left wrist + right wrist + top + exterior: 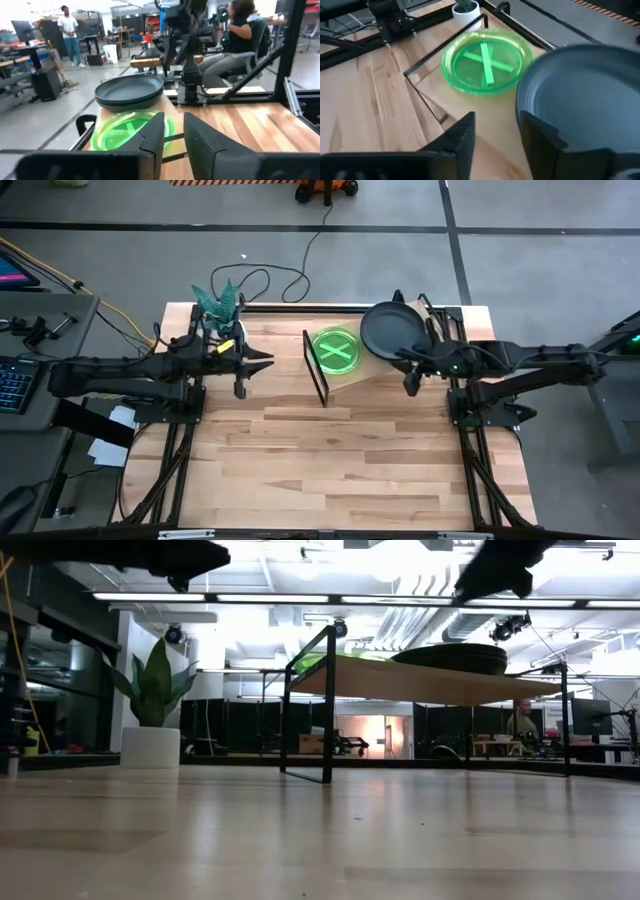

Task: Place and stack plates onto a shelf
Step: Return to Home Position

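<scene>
Lit evenly by white ceiling strip lights, blown out at twelve o'clock, faint shadows cast on pale wooden tabletop.

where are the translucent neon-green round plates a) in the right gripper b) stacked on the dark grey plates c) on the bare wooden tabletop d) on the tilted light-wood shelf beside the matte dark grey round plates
d: the neon-green plates sit on the light-wood shelf beside the dark grey plates; left gripper and right gripper are open and empty.
</scene>
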You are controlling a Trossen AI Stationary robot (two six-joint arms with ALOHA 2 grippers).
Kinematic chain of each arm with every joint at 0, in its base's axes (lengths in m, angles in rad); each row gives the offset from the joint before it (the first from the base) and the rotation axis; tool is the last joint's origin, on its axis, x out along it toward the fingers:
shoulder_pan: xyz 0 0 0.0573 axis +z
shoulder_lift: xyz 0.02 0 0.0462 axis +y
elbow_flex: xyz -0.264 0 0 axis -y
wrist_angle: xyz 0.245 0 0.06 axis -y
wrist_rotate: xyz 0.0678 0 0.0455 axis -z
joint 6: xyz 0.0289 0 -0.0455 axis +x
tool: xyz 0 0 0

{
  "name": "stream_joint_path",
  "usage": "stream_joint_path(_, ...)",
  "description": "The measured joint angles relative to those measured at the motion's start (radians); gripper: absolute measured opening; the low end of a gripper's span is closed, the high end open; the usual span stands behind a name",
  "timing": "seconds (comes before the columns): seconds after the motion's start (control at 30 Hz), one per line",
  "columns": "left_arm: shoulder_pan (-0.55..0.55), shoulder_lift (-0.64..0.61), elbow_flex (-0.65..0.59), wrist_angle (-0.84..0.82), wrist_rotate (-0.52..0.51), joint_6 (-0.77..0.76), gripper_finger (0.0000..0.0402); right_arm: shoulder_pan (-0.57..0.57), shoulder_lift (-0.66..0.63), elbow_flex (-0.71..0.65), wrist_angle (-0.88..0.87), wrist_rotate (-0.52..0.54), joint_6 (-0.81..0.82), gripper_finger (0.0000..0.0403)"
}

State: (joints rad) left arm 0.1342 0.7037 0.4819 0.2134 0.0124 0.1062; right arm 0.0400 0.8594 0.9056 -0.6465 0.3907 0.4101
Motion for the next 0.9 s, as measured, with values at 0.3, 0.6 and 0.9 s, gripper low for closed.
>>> stream_joint_path(0.3,-0.044,-0.178,-0.268,0.105,-0.008,-0.042,0.0005,0.073,-0.134,-0.190,0.038,0.026,0.095,0.0012)
stream_joint_path(0.6,-0.058,-0.426,-0.394,0.011,0.039,-0.064,0.0000,0.126,-0.168,-0.215,0.127,0.024,0.039,0.0005)
stream_joint_path(0.9,-0.185,-0.483,-0.471,0.011,0.029,-0.128,0.0000,0.196,-0.168,-0.215,0.162,0.023,0.017,0.0001)
